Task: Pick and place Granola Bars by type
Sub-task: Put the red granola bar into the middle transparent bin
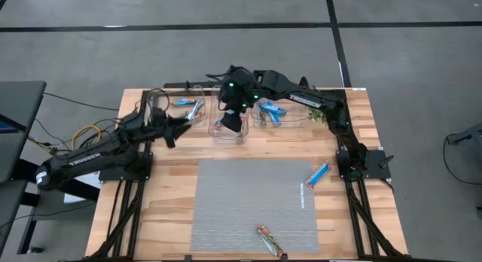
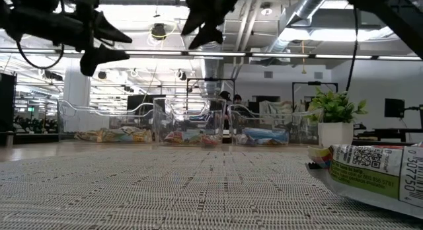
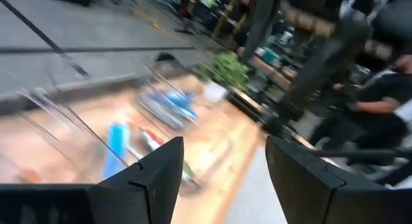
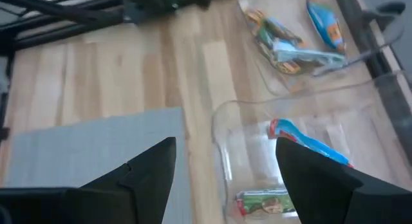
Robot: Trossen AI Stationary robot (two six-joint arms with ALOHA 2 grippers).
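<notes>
- The left arm reaches from the table's left side toward the rear row of clear plastic bins (image 1: 226, 135). Its label reads "TROSSEN" in white letters.
- The left gripper (image 1: 183, 125) hangs above the wooden tabletop (image 1: 166, 179), just beside the left bin (image 1: 197, 87). Its jaws stand apart and hold nothing.
- In the left wrist view, the two dark fingers (image 3: 154, 176) show an empty gap; blue wrapped bars (image 3: 168, 103) lie blurred ahead of them.
- The right arm extends from the right side, across the rear of the table, and bends down over the middle bin.
- The right gripper (image 1: 232, 120) is raised directly above the middle bin. Its jaws are spread wide and are empty.
- In the right wrist view, a blue and red wrapped bar (image 4: 308, 141) and a green wrapped bar (image 4: 262, 203) lie inside that bin, below the fingers (image 4: 147, 169).
- Well in front of both grippers, a bright blue wrapped bar (image 1: 318, 174) lies at the right edge of the grey woven mat (image 1: 248, 205).
- An orange and green wrapped bar (image 1: 270, 242) lies on the mat's front edge.
- In the low view, a wrapper (image 2: 370, 170) shows a QR code and digits that read partly as "307750".
</notes>
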